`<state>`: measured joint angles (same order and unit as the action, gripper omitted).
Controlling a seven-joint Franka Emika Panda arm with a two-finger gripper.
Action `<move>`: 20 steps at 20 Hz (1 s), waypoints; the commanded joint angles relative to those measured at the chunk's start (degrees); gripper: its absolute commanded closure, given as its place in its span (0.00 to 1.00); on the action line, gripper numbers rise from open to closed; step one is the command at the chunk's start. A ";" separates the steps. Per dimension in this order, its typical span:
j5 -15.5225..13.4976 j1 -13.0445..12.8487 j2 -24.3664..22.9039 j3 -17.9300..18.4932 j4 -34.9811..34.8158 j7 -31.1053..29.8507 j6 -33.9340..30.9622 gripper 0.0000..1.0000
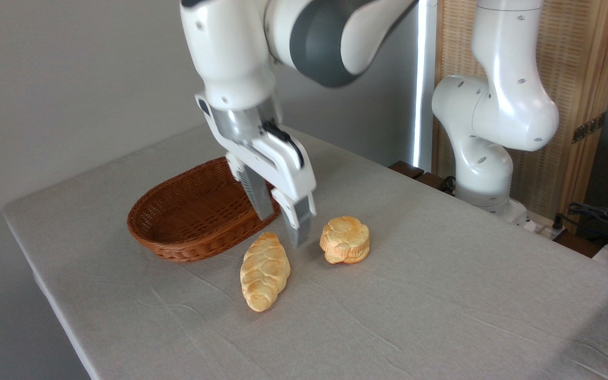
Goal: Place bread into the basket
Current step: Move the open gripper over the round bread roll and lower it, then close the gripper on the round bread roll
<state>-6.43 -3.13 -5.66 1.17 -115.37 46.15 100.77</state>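
Lumpy round bread lies near woven wicker basket; smooth end effector fingers spread apart, empty.

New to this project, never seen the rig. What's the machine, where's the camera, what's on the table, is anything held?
One picture, from a fixed camera looking down at the table from the front. The white jointed machine is a robot arm; its base stands at the table's far right edge. Its two-fingered hand hangs open over the grey cloth-covered table and holds nothing. On the table: a woven brown basket, empty; a pale braided loaf; and a small round golden bun. The hand's fingertips are some way above the cloth, between loaf and bun, beside the basket.
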 commanded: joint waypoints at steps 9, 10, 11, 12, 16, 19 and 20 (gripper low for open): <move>3.78 -0.30 -5.06 0.15 -14.44 5.45 -0.05 0.00; 4.41 -0.39 -4.80 0.15 -14.62 5.45 0.04 0.00; 4.50 -0.39 -4.62 0.15 -14.71 5.53 0.04 0.00; 4.50 -0.39 -4.53 0.15 -14.71 5.53 0.04 0.00; 4.76 -0.39 -3.92 0.15 -14.62 5.53 0.04 0.00; 5.38 -0.48 -3.57 0.06 -14.62 5.62 0.65 0.00; 5.47 -0.48 -3.57 -0.11 -14.53 6.32 0.83 0.01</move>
<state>-1.64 -3.28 -9.36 1.08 -129.43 50.74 100.84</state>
